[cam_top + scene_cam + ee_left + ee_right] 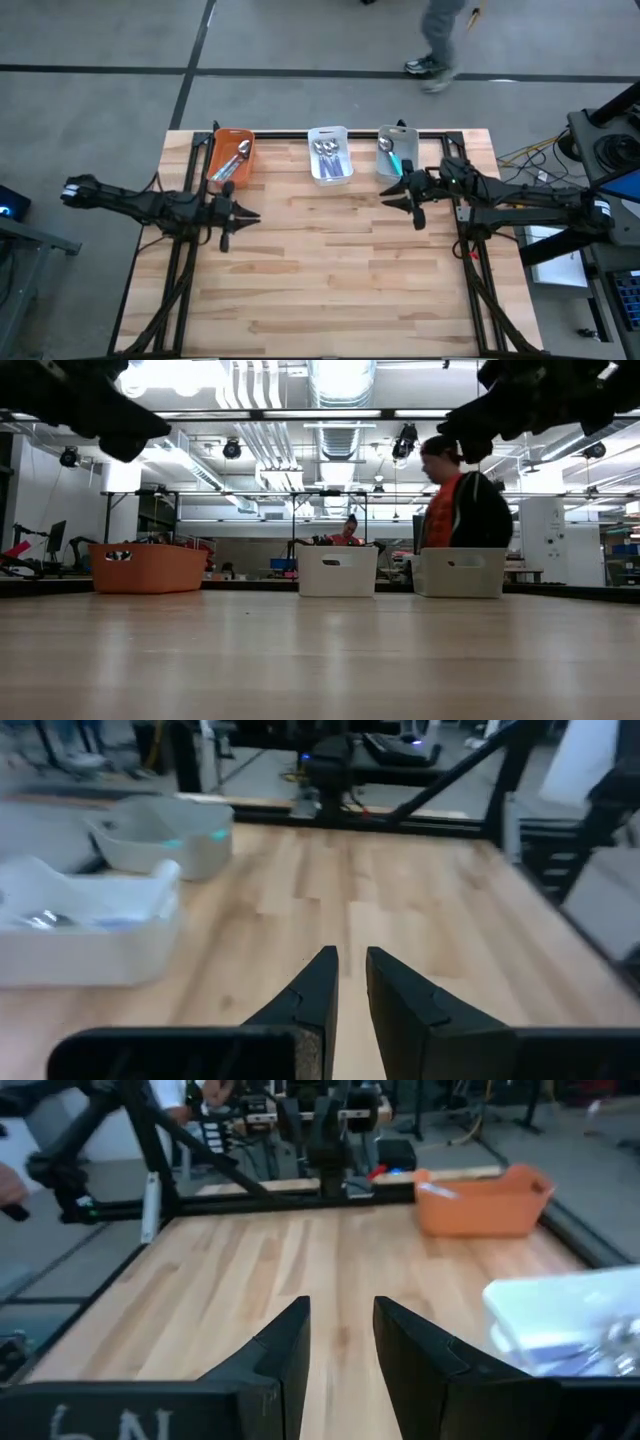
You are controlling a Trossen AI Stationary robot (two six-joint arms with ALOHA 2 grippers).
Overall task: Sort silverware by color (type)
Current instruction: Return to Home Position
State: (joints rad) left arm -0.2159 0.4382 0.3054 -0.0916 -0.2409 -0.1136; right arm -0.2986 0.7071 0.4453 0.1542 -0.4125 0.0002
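The silverware lies in three bins along the table's far edge. Two spoons rest in the orange bin [232,160], several spoons [328,148] in the white bin [330,155], and a teal-handled piece [393,158] in the grey bin [396,150]. My left gripper [252,215] hangs over the table's left half, level, and nothing sits in the narrow gap between its fingers [350,960]. My right gripper [388,196] hangs near the grey bin, open wider [340,1310] and also empty.
Bare wooden tabletop [340,270] stretches between and in front of both arms. Black frame rails [180,260] run down the table's two sides. One person [438,40] walks past beyond the far edge, and another person [460,500] stands behind the bins.
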